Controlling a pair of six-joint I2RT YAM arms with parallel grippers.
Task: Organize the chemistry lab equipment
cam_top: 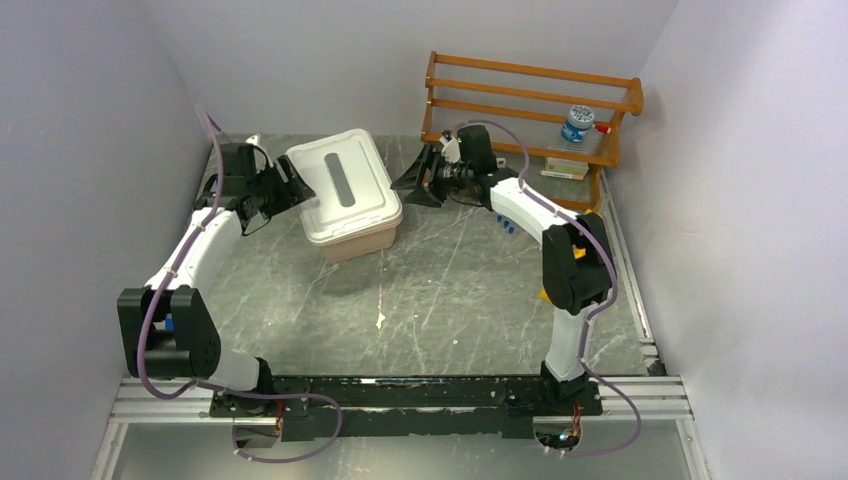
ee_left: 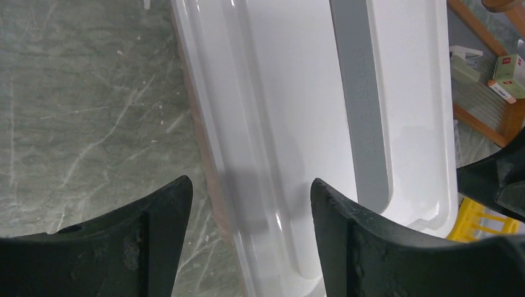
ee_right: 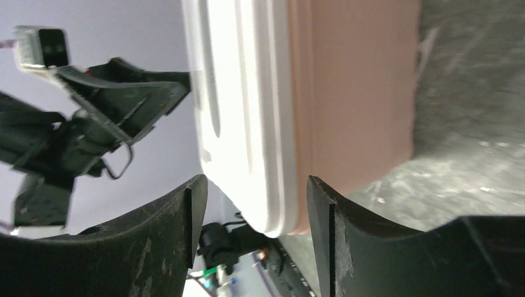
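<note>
A pink bin with a white lid (cam_top: 345, 185) stands at the table's middle back. My left gripper (cam_top: 295, 190) is open at the lid's left edge. In the left wrist view its jaws (ee_left: 251, 182) straddle the lid's rim (ee_left: 272, 111) without closing on it. My right gripper (cam_top: 410, 185) is open just right of the bin. In the right wrist view (ee_right: 255, 179) it faces the bin's corner (ee_right: 347, 105). A yellow holed rack (ee_left: 473, 219) lies beyond the lid, also partly showing behind the right arm (cam_top: 545, 293). Goggles, tongs, tubing and glass are out of view.
A wooden shelf rack (cam_top: 530, 85) stands at the back right. It holds a small blue-topped container with a red tip (cam_top: 577, 123) and small boxes (cam_top: 565, 168), which also show in the left wrist view (ee_left: 504, 74). Walls close in on both sides.
</note>
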